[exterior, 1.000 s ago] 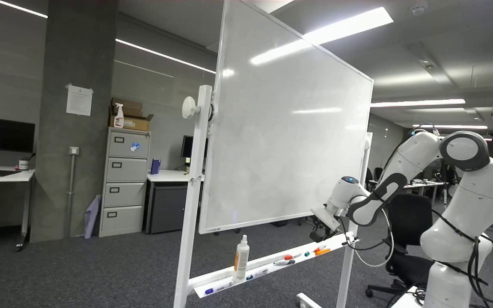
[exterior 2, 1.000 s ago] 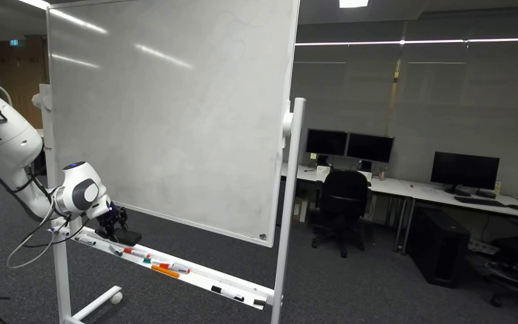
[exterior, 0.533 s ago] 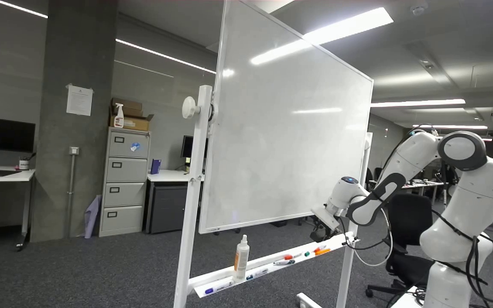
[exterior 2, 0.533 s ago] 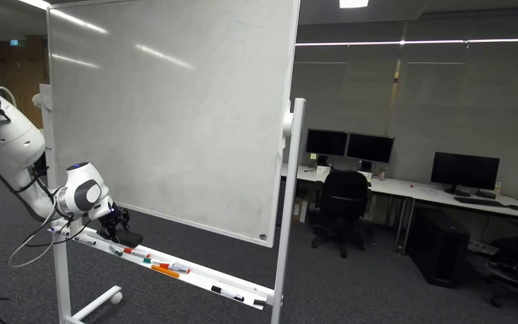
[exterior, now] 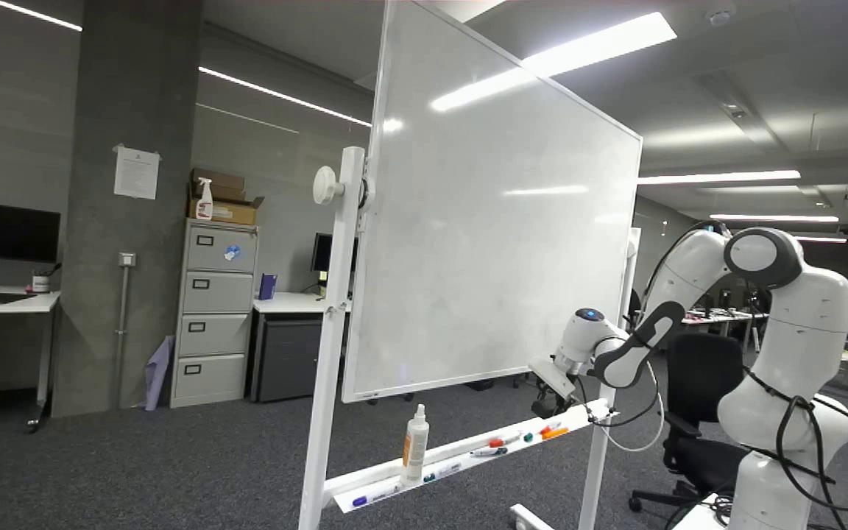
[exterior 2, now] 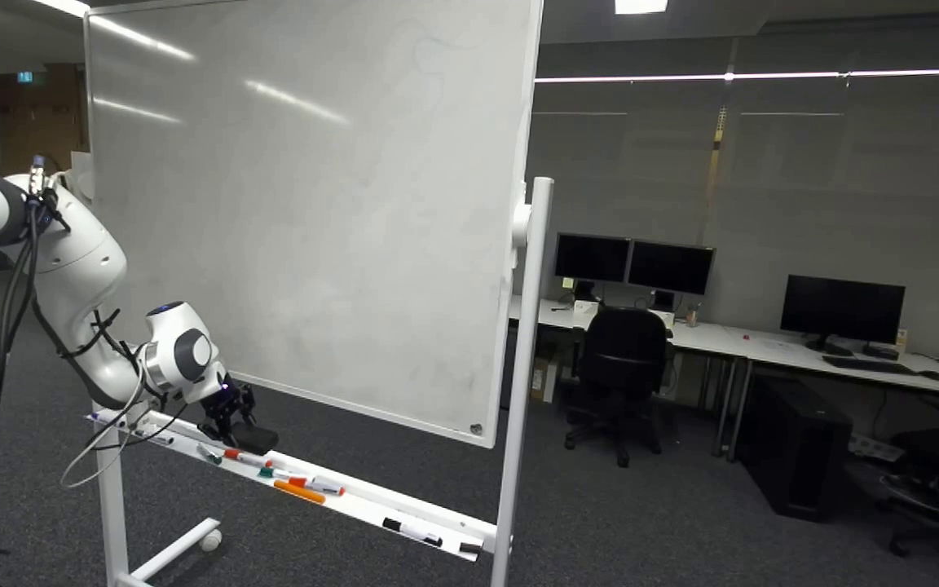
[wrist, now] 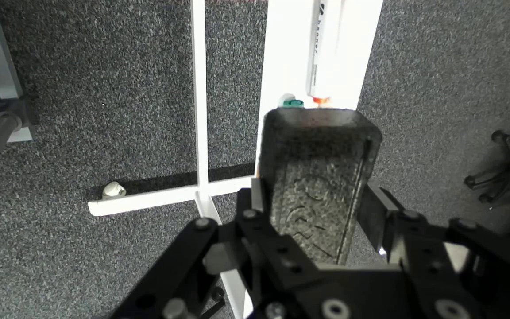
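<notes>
A black rectangular block (wrist: pixel 317 190) is noted, its corners rounded and its far end smooth and darker. The visible broad face is found to be speckled grey and marked with curved and straight moulded lines (no lettering can be read in them), and a narrow line is seen along one long edge. The block is gripped by its two long sides in the gripper (wrist: pixel 314 204), with its far end projecting past the fingertips. In an exterior view it is held over the white tray (exterior 2: pixel 368 507); contact cannot be determined.
</notes>
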Motion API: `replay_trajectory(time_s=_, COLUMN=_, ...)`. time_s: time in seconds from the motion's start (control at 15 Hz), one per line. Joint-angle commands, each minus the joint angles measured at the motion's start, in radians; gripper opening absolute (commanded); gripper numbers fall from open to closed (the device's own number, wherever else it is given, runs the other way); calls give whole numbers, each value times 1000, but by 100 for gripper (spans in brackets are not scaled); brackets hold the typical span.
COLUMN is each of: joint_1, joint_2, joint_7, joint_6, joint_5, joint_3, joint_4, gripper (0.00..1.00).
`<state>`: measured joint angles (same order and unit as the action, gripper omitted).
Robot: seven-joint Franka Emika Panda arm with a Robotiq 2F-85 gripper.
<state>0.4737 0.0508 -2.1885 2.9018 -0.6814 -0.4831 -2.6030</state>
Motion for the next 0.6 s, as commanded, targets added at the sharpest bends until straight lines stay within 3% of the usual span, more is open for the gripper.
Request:
replay_trajectory(time_s=0.0, joint_1=6, joint_2=-82, joint_7=-187, joint_6=-77, joint_5=-215, joint_3=-23, joint_4=100, gripper=31)
replay_trajectory(time_s=0.4, joint_1=-68, joint_2=-223, joint_7=-519, joint_6=-144, joint_5=-515, joint_3=-19, joint_4=205, gripper=31)
replay_trajectory(time_s=0.47, joint_1=-84, joint_2=-218, joint_7=-440, joint_6=-146, joint_5=-446, joint_3=-3, joint_4=215, gripper=31)
replay_trajectory(time_s=0.53, joint_1=-94, joint_2=-243, joint_7=-431, joint_6=-147, joint_5=-455, joint_3=5, joint_4=227, gripper=31)
